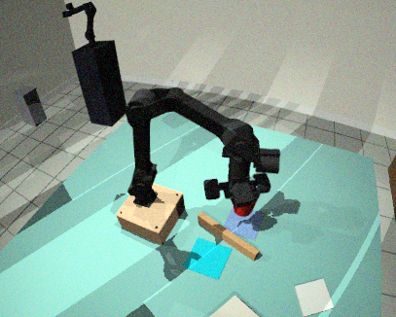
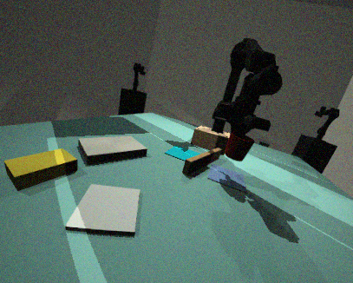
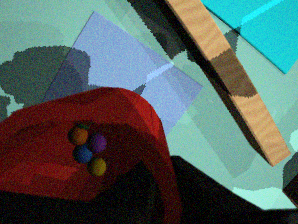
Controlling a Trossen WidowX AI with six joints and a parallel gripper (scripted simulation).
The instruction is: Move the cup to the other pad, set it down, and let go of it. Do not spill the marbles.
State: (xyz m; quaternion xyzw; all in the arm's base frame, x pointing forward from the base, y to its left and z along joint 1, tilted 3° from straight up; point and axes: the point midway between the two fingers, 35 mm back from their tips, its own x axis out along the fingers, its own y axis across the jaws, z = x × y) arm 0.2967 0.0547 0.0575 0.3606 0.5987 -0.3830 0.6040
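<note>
My gripper [image 1: 243,201] [image 2: 240,139] is shut on the red cup [image 1: 243,209] [image 2: 238,147] [image 3: 100,130] and holds it above the lavender pad [image 1: 241,227] [image 2: 226,175] [image 3: 125,70]. The cup is clear of the pad. Several coloured marbles [image 3: 89,149] lie inside the cup in the wrist view. The cyan pad [image 1: 209,258] [image 2: 182,152] [image 3: 260,30] lies on the other side of a wooden bar [image 1: 228,236] [image 2: 202,161] [image 3: 225,75] that lies between the two pads.
The arm's wooden base block [image 1: 151,214] [image 2: 210,138] stands left of the pads. A yellow block [image 2: 40,167], a grey slab [image 2: 111,148] and a white sheet [image 2: 105,208] [image 1: 313,297] lie on the teal table [image 1: 327,209]. Dark stands [image 1: 99,83] [image 2: 132,101] are beyond the table.
</note>
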